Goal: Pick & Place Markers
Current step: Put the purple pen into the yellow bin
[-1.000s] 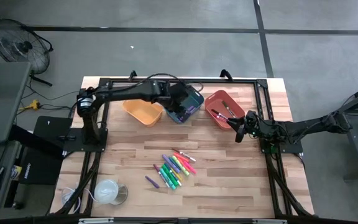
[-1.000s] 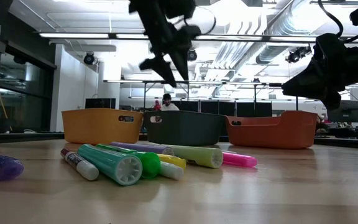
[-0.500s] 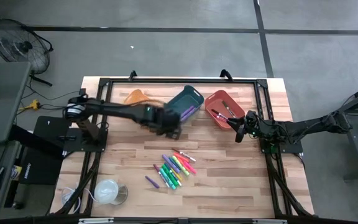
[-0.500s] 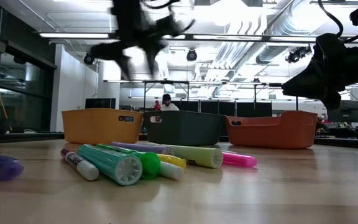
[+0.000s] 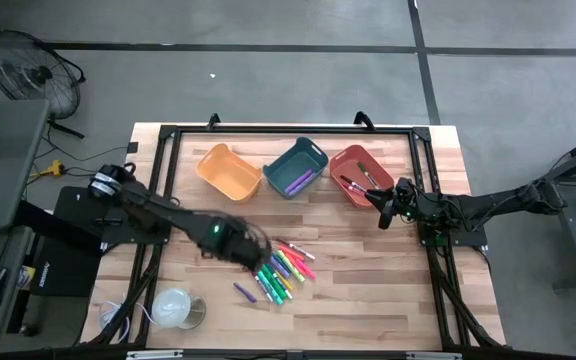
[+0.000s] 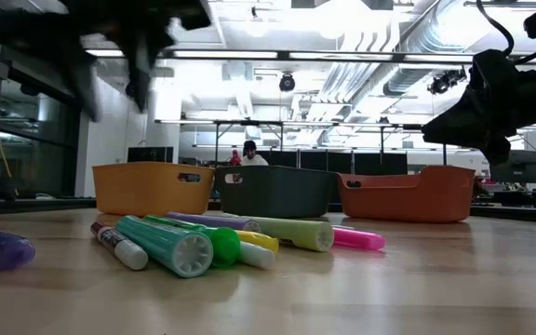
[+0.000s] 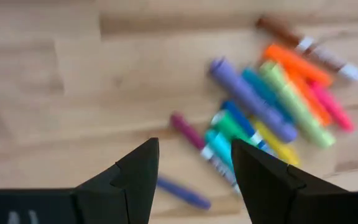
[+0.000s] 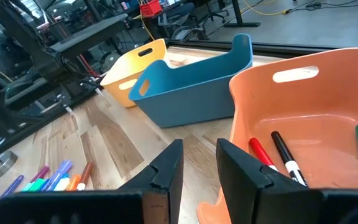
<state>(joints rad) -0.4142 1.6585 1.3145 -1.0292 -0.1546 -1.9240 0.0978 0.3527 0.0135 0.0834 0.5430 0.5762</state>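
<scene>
Wooden bench: left pincer (image 7: pixel 192 180), spread and empty, has swung from the blue bin (image 5: pixel 296 168) to the markers (image 5: pixel 277 270), ready to pick; right pincer (image 8: pixel 197 177), slightly parted and empty, waits by the red bin (image 5: pixel 356 172).

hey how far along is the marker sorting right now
Early on. Done: a few markers lie in the red plastic bin and two purple ones in the blue plastic bin. In hand: nothing; the open left gripper hangs over the loose pile of bright markers. Left: that whole pile. The right gripper waits by the red bin.

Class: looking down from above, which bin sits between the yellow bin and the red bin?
The blue bin sits between the yellow bin and red bin; the high view shows it.
</scene>
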